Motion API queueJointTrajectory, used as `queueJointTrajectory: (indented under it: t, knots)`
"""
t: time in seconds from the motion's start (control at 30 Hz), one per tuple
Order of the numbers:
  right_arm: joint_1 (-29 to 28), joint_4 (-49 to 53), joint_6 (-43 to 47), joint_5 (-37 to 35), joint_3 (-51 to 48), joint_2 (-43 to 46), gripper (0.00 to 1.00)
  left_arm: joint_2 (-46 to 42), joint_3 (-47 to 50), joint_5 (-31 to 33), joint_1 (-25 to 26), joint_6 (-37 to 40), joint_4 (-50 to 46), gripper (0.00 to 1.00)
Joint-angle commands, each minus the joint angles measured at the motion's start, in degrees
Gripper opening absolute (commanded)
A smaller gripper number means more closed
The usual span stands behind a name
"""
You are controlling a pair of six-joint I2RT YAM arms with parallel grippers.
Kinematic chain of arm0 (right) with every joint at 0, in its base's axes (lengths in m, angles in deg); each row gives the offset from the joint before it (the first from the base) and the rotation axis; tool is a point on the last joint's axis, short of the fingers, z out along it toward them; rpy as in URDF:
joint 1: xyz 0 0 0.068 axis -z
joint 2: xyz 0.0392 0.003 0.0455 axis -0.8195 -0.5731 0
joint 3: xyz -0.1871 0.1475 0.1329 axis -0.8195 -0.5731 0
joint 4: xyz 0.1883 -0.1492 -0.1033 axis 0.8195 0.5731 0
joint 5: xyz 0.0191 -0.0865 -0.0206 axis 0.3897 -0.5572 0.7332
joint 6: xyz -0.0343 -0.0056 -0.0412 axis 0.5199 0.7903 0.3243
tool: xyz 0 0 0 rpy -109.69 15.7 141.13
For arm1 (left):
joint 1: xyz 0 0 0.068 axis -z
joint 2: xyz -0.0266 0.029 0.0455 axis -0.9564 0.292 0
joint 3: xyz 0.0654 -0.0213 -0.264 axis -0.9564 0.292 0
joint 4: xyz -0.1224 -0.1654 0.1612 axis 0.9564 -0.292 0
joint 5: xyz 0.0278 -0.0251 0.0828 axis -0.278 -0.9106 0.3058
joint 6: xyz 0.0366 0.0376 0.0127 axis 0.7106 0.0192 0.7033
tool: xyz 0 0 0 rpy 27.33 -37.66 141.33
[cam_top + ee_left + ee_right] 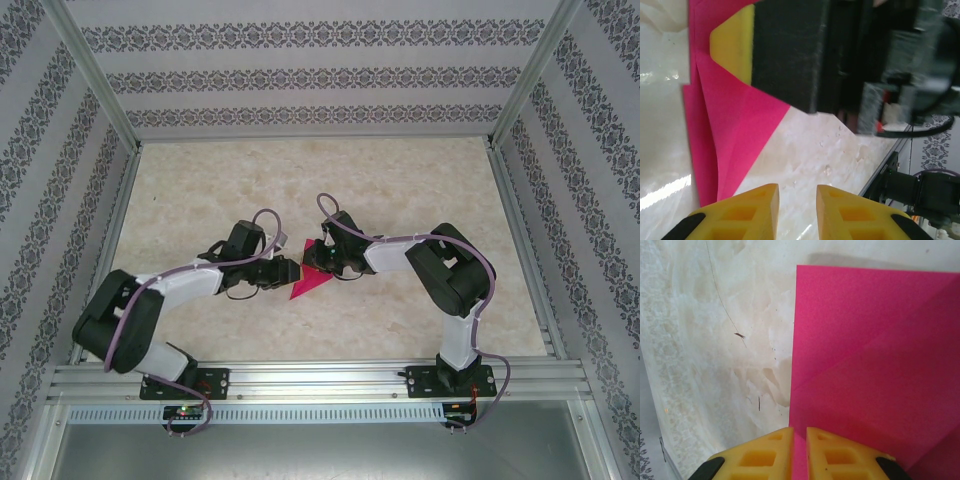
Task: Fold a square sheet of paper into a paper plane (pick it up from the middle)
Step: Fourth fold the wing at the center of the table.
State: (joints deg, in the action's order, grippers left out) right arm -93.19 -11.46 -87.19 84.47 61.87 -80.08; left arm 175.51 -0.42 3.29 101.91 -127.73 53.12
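- Seemingly mid-fold: the square sheet of paper (pixel 306 285) is already creased.
- The right gripper (pixel 799 434) sits nearly closed on it; whether clamped, I can't tell.
- The left gripper (pixel 797 194) stands apart, empty; it should press the flap next.

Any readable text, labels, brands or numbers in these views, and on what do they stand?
None can be read.
Magenta-pink folded paper sheet: plain, unmarked.
Grey patterned wallpaper: ornament only, no letters.
Small lit board below the left arm's base: too small to read.
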Motion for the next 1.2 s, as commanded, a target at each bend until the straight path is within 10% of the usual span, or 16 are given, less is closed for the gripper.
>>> queueJointTrajectory:
  t: [0.0,0.5,1.17]
  knots:
    - [-0.40,5.84,1.11,-5.39,-2.16,-4.84,0.16,4.24,-0.94,-3.36,-0.51,-3.38,7.09,0.29]
    - [-0.40,6.16,1.05,-5.43,-2.14,-4.99,0.16,11.46,0.03,1.08,-0.44,3.52,-1.43,0.29]
    - [-0.52,6.37,1.12,-5.82,-2.33,-5.27,0.16,-3.42,1.67,3.22,-0.48,3.52,-6.86,0.32]
